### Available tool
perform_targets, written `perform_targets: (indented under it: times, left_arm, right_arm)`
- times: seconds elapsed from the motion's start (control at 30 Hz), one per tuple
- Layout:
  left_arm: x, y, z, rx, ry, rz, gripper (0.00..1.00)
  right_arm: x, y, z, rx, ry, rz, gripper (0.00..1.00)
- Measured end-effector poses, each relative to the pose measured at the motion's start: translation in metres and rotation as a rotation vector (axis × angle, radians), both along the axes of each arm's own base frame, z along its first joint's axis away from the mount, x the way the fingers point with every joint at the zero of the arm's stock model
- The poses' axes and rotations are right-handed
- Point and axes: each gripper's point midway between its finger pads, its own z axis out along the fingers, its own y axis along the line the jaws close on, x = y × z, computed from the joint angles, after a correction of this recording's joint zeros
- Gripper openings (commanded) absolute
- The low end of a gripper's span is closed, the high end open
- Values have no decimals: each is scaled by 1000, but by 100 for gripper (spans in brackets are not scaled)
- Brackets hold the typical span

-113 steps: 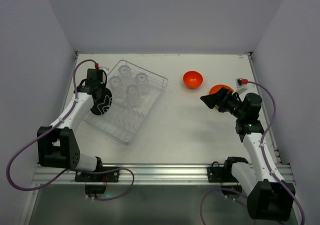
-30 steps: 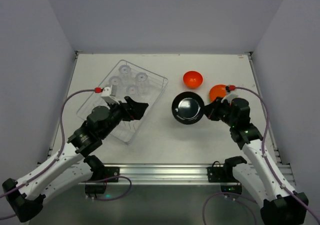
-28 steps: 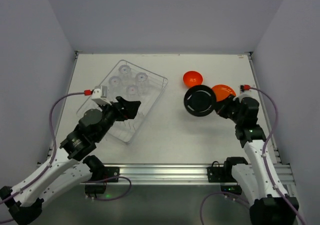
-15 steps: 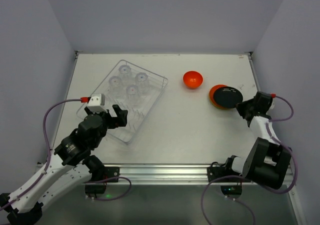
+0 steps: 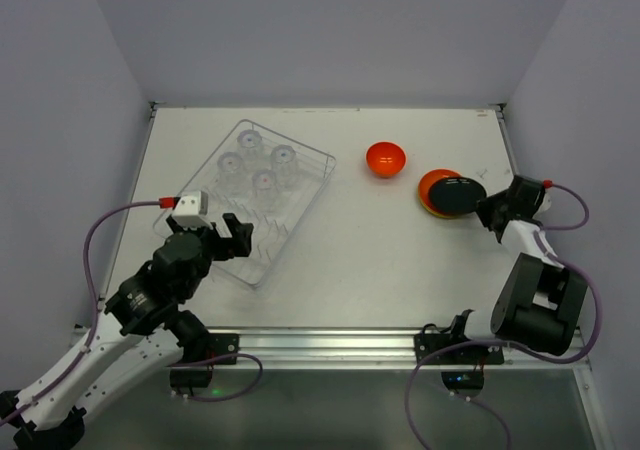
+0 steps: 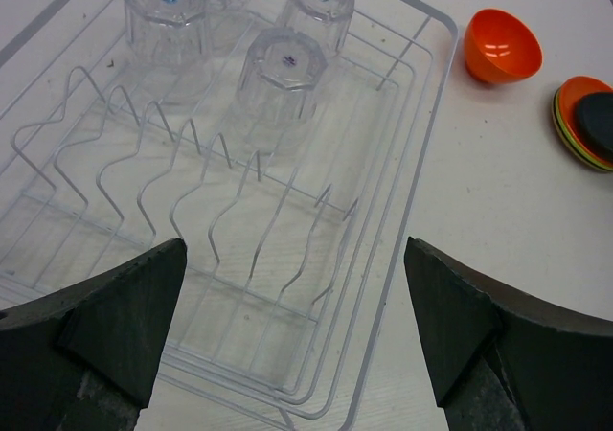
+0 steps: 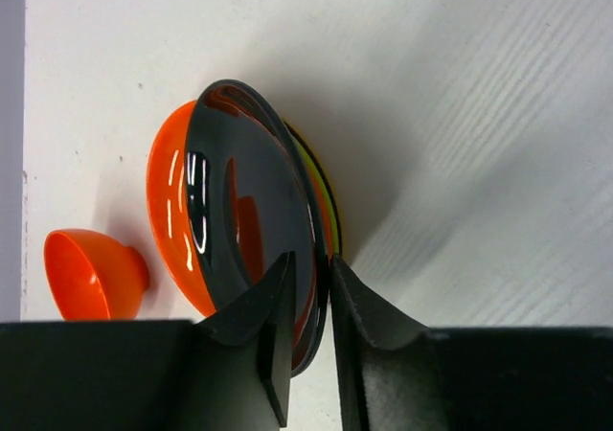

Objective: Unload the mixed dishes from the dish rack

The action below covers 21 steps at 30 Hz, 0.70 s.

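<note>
Slippage off the plate stack [image 7: 165,211] is threatening: the black plate [image 7: 239,211] is leaning tilted there, right jaws straddling its rim, grip unclear; left jaws are hanging wide apart over the dish rack [image 6: 287,297].

My right pincer [image 7: 309,263] is dark grey-black. Glossy black plate [image 7: 239,201], orange-red plate [image 7: 168,211], orange-red bowl [image 7: 91,273], clear glasses [image 6: 283,77], silvery wire rack [image 6: 287,278], white surface [image 7: 460,163].

- The rim of the black plate [image 7: 249,201] is seen between the 2 narrowly parted fingers of the right gripper [image 7: 310,260].
- It is leaned on an orange-red plate [image 7: 168,220].
- 1 orange-red bowl [image 7: 91,273] is seen apart.
</note>
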Motion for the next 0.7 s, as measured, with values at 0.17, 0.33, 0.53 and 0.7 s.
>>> perform_targets:
  times: [0.17,0.33,0.53,0.7]
  left_arm:
    - [1,-3,-5,18,18,-13,100]
    - [1,-5,-6,25,20,-24,100]
    - [1,-6,-8,33,30,-27,100]
    - [4,-6,-14,52,47,-19,100]
  right_arm:
    - [16,10,11,-25,-16,71,41]
    - [27,22,12,-44,-9,141,55]
    - [18,25,3,-50,43,167,63]
    - [8,45,31,-136,-2,241,99]
